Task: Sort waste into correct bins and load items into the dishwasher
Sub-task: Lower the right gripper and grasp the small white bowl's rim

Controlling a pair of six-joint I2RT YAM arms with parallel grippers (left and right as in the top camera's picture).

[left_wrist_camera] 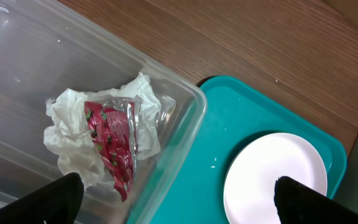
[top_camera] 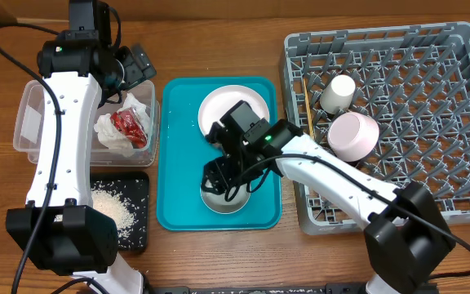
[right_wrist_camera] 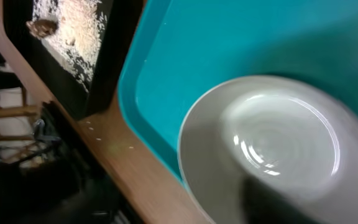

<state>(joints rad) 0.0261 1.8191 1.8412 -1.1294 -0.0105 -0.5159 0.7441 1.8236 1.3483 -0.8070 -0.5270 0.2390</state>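
The crumpled white napkin (top_camera: pixel 113 131) and the red wrapper (top_camera: pixel 129 124) lie in the clear tub (top_camera: pixel 31 122); both show in the left wrist view (left_wrist_camera: pixel 73 134) (left_wrist_camera: pixel 110 140). Rice-like crumbs (top_camera: pixel 113 208) lie in the black tray (top_camera: pixel 137 237). My left gripper (top_camera: pixel 137 64) (left_wrist_camera: pixel 179 199) is open and empty above the tub's right wall. The pale plate (top_camera: pixel 233 104) (left_wrist_camera: pixel 272 177) sits on the teal tray (top_camera: pixel 182 163). My right gripper (top_camera: pixel 223 175) (right_wrist_camera: pixel 179 205) is open, low over the rim of a whitish round dish (top_camera: pixel 223 198) (right_wrist_camera: pixel 272 143); only one finger shows clearly. The grey rack (top_camera: pixel 431 163) holds the cream cup (top_camera: pixel 339 92), pink bowl (top_camera: pixel 353 135) and chopsticks (top_camera: pixel 307 110).
The teal tray sits between the tub and the rack. The black tray is in front of the tub, near the table's front edge (right_wrist_camera: pixel 123 162). The right arm reaches from the front right across the rack's near corner.
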